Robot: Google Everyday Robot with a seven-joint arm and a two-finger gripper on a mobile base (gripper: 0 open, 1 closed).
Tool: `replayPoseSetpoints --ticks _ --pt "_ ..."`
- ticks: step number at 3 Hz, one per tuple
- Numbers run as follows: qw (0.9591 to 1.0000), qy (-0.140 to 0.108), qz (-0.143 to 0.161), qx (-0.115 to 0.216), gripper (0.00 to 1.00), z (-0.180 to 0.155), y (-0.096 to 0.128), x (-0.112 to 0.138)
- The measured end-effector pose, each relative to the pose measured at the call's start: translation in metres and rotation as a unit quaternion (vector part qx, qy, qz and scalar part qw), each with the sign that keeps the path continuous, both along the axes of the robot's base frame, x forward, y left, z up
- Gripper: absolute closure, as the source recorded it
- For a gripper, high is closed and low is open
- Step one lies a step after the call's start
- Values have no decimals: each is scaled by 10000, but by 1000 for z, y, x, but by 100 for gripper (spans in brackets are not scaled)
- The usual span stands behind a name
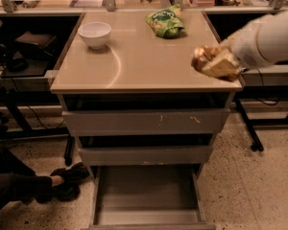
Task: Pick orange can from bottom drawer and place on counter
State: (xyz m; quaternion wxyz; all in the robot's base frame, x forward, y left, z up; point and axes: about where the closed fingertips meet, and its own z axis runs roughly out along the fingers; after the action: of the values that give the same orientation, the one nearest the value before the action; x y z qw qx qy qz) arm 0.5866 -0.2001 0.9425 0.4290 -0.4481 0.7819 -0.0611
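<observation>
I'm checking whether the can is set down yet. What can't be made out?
- Camera view, motion blur: the gripper, holding the orange can over the right front corner of the counter; whether the can touches the counter is unclear.
- Camera view, lower edge: cuts off the front of the bottom drawer.
- Camera view, right edge: cuts off the arm.
</observation>
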Motion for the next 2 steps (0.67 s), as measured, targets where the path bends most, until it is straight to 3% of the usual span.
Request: replayPoseSetpoints --ticks 1,2 --pt "9996 -207 110 141 100 35 30 23" --pt "9996 -211 117 140 100 36 30 23"
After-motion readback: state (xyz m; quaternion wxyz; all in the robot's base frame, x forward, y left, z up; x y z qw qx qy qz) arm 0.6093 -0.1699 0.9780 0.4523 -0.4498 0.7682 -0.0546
